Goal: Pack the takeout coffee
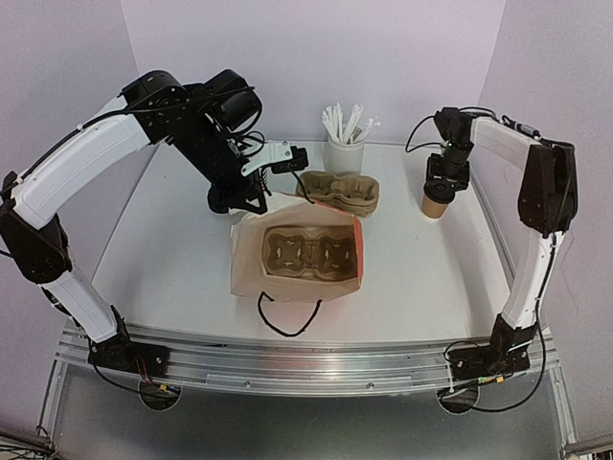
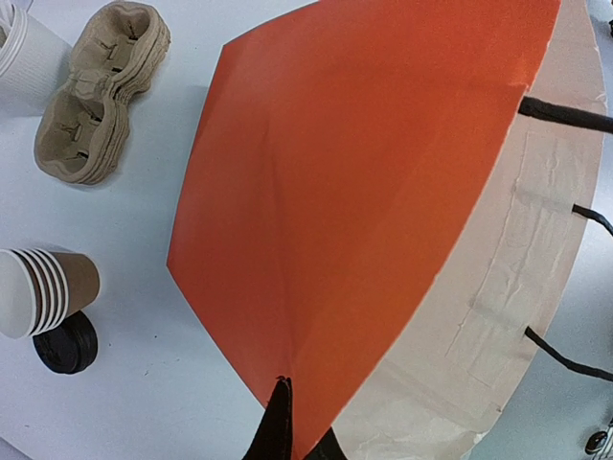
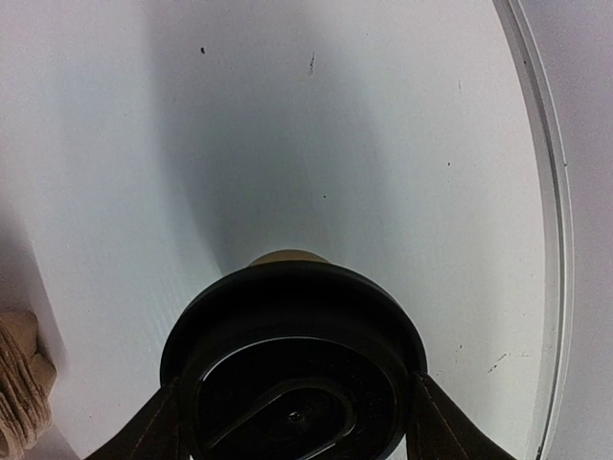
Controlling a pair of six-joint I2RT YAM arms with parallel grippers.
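The takeout coffee (image 1: 438, 199) stands at the far right of the surface (image 1: 421, 278). The right fingers (image 3: 144, 436) flank its lid (image 3: 292, 316); whether they grip cannot be told. The left fingers (image 2: 278, 422) are clenched on the rim of the paper bag (image 1: 245, 264). Risk: a lid-only grasp may pull the lid off, spilling the cup.

Pale lilac walls (image 1: 57, 57) are closing me in on three sides. A white table (image 1: 163, 268) is lying under me, soft even light is falling on it, a ribbed aluminium rail (image 1: 306, 356) is running along its near edge, and a grey surface (image 1: 306, 426) is showing below that.
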